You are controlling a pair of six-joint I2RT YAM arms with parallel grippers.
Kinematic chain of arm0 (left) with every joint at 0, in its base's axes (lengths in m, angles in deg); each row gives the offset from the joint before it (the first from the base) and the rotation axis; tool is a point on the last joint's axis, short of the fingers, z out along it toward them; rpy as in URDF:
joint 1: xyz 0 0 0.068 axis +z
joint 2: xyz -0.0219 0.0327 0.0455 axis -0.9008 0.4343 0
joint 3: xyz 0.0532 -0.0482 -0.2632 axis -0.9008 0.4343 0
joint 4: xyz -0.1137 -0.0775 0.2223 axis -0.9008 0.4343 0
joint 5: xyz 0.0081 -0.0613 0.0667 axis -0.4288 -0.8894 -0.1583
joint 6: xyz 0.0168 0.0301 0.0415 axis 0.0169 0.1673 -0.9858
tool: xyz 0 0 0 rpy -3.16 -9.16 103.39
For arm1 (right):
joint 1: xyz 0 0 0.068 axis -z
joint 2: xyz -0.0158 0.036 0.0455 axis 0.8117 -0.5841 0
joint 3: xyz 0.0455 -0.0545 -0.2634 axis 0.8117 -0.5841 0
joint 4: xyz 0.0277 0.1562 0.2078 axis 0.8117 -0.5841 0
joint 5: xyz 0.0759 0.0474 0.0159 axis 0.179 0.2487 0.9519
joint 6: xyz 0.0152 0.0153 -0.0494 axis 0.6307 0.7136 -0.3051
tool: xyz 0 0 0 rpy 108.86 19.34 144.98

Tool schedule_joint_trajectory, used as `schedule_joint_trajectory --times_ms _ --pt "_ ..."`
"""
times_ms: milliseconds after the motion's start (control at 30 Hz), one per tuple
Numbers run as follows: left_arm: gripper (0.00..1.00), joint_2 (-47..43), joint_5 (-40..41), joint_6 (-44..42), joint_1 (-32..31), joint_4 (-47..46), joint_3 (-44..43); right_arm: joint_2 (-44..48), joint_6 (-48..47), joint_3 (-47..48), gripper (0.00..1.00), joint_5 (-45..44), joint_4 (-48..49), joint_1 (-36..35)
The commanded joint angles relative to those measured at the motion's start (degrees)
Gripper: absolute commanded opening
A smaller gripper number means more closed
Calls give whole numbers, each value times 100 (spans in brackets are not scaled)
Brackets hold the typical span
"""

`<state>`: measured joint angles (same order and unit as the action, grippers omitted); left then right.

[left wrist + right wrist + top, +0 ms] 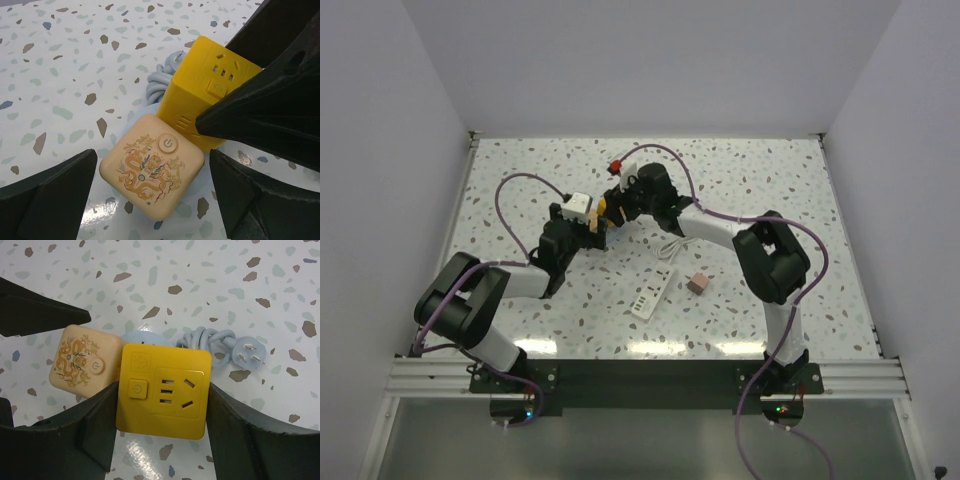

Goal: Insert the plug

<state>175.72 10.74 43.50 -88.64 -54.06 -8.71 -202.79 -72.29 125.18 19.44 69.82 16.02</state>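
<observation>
The dusty-pink block (697,283) lies on the table near a thin white cord (670,250), apart from both grippers. My right gripper (162,390) is shut on the yellow socket cube (165,390), with a finger against each side; the cube also shows in the top view (603,208). My left gripper (152,165) is open, its fingers (50,195) on either side of the peach dragon-print cube (152,165) with small gaps. The two cubes touch. Both grippers (595,212) meet at the table's middle-left.
A white power strip (652,294) lies just left of the dusty-pink block. A coiled light-blue cord with a three-pin plug (248,356) lies behind the cubes. White walls enclose the speckled table (770,180).
</observation>
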Motion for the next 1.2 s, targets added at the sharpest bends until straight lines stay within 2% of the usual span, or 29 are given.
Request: schedule_joint_trajectory --times_ms 0,867,1167 --pt "100 -13 -32 -93 56 -242 -172 -1 45 13 0 -360 -613 -17" --pt "100 -100 99 -67 65 -295 -93 438 45 -145 0 -808 -569 -61" --pt "100 -794 153 30 56 -453 224 482 211 355 0 -756 -789 -43"
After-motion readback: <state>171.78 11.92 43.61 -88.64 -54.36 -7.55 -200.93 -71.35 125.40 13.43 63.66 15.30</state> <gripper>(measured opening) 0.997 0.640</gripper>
